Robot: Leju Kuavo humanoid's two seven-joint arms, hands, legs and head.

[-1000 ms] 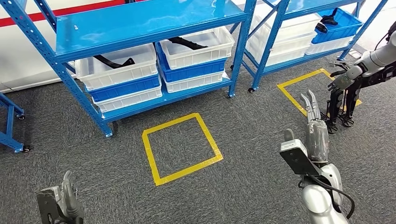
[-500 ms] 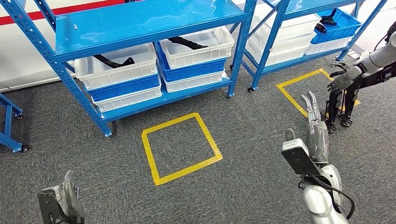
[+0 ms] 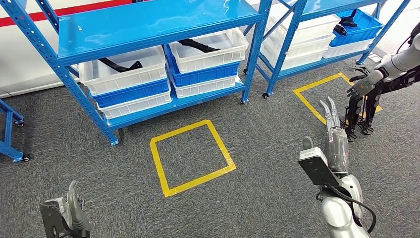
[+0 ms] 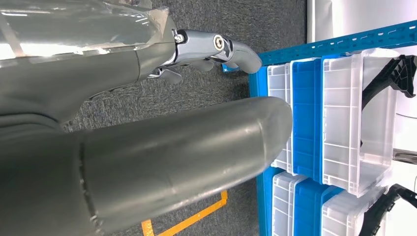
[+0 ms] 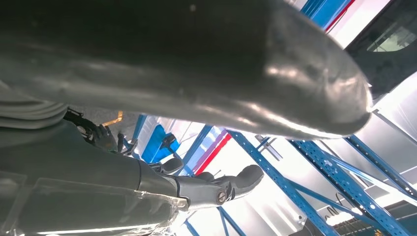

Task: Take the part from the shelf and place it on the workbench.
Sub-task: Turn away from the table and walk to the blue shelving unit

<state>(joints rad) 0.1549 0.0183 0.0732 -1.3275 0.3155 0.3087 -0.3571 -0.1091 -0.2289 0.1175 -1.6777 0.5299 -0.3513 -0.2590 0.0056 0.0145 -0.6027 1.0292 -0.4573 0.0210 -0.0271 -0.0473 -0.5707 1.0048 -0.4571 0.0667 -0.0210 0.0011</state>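
Robot stands back from the blue shelf point(image 3: 148, 22), nothing picked yet; right hand point(image 3: 333, 130) raised in front, fingers straight and apart, holding nothing; left hand point(image 3: 69, 210) low at the frame edge, thumb up, nothing in it, but how its fingers lie I cannot tell from head view; left wrist view shows its thumb point(image 4: 172, 162) and a dark finger extended, no object between them.

Task's thing: black part point(image 3: 121, 65) lying in the left white bin point(image 3: 124, 74) on the lower shelf level; a second black part point(image 3: 198, 46) in the neighbouring white bin point(image 3: 210, 49); more bins stacked under each, blue and white.

Handling judgement: part looks like a rigid moulded plastic bracket, thin and curved with arms, probably light, stiff, not fragile; surface maybe a bit slick; best hold is across the thicker middle bar, reaching down over the bin wall; thin ends may twist in the hand.

Yellow tape square point(image 3: 190, 156) on grey carpet between robot and shelf; another robot's arm point(image 3: 391, 69) at far right.
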